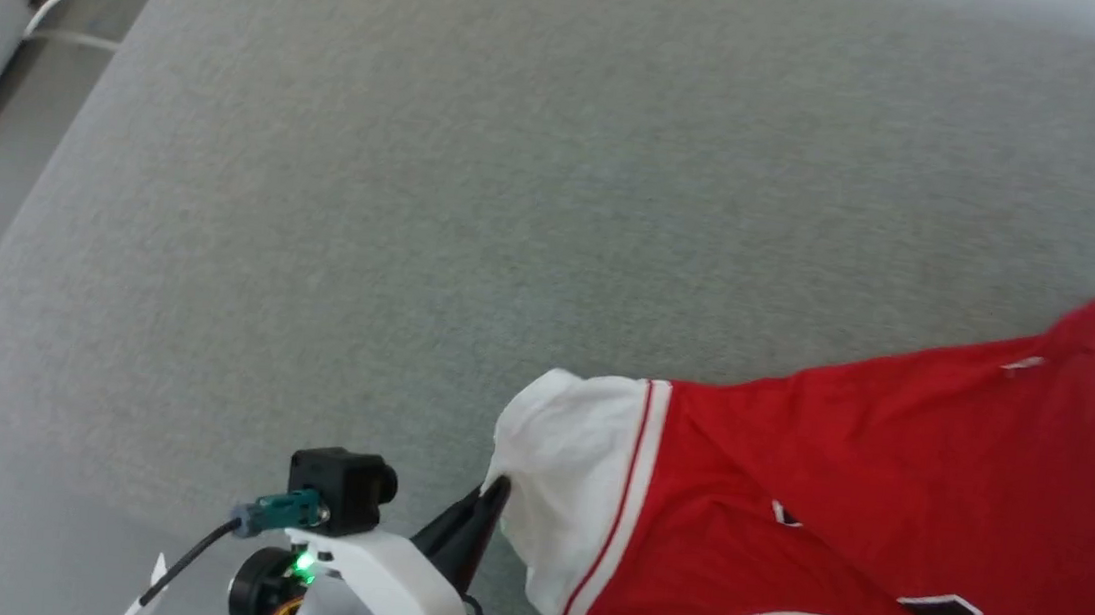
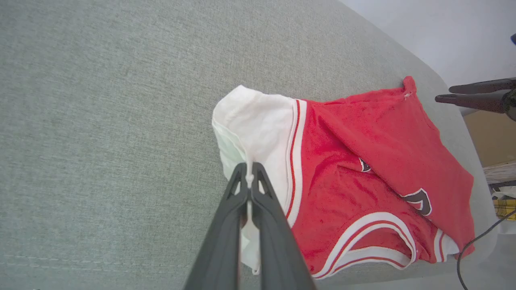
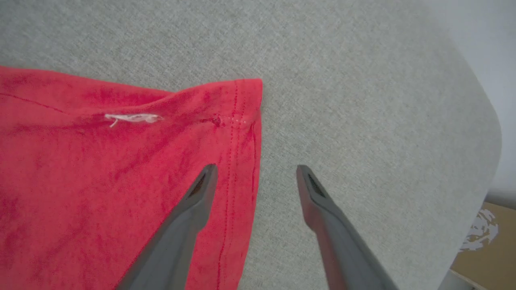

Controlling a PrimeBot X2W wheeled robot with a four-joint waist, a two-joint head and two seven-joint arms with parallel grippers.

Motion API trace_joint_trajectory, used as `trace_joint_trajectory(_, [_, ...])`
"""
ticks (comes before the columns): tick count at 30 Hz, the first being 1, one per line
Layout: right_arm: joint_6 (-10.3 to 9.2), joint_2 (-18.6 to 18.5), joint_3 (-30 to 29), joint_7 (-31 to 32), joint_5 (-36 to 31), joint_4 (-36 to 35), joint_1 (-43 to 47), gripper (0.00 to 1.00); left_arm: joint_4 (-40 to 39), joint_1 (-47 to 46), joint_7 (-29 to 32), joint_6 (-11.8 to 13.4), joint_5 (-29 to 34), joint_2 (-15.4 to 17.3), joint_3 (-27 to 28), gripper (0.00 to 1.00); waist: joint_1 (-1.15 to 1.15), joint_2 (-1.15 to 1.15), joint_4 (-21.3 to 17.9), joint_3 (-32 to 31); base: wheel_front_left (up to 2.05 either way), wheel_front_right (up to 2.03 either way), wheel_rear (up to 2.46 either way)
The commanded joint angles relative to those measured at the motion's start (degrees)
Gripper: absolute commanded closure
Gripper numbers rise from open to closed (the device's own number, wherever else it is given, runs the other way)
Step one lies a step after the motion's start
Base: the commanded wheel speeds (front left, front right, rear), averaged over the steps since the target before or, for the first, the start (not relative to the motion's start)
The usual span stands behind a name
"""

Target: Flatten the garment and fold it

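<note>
The garment [image 1: 841,497] lies rumpled and partly doubled over on the grey padded surface [image 1: 419,185], low and right in the head view. Its long axis runs from the white panel [image 2: 258,121] at left to a red hem corner [image 3: 248,94] at upper right. Thin, limp and likely slippery, it wants holding by stitched edges. The left gripper [image 2: 250,174] pinches the white edge, and the right gripper [image 3: 256,169] hangs spread astride the hem.
</note>
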Motion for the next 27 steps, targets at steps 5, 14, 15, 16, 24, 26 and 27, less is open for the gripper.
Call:
trace_joint_trajectory(5, [-0.06,-0.6,3.7,-0.6,0.0,5.5,-2.6,0.00,1.3,-1.9,-1.0,-1.3,0.4,-1.3,-0.8,1.00,-0.02,0.00,5.8,5.2,0.00,0.00,0.00])
trace_joint_trajectory(14, [-0.06,-1.3,10.7,-1.5,2.1,12.0,-1.9,1.00,2.8,-2.7,-1.7,-1.7,0.2,-2.0,-1.0,1.00,-0.02,0.00,6.0,5.6,0.00,0.00,0.00])
trace_joint_trajectory(15, [-0.06,-1.1,10.9,-2.1,2.6,12.4,-2.0,1.00,2.9,-2.7,-1.8,-1.7,0.2,-1.9,-0.9,1.00,-0.02,0.00,5.7,5.4,0.00,0.00,0.00])
trace_joint_trajectory(16, [-0.06,-1.1,11.1,-3.1,2.7,12.8,-2.4,1.00,2.9,-2.8,-1.8,-1.7,0.3,-1.8,-0.9,1.00,-0.02,0.00,5.5,5.1,0.00,0.00,0.00])
trace_joint_trajectory(24, [-0.06,0.2,10.5,-15.6,2.4,14.3,-7.7,1.00,1.7,-3.1,-2.7,-1.4,0.5,0.3,1.3,1.00,-0.02,0.00,1.1,-0.3,0.00,0.00,0.00])
trace_joint_trajectory(26, [-0.06,0.7,10.5,-18.7,2.5,13.6,-9.0,1.00,0.9,-3.2,-3.1,-1.3,0.3,1.1,2.4,1.00,-0.02,0.00,-0.6,-2.3,0.00,0.00,0.00])
trace_joint_trajectory(27, [-0.06,0.9,10.4,-20.0,2.8,13.2,-9.4,1.00,0.5,-3.4,-3.3,-1.3,0.2,1.5,3.1,1.00,-0.02,0.00,-1.5,-3.3,0.00,0.00,0.00])
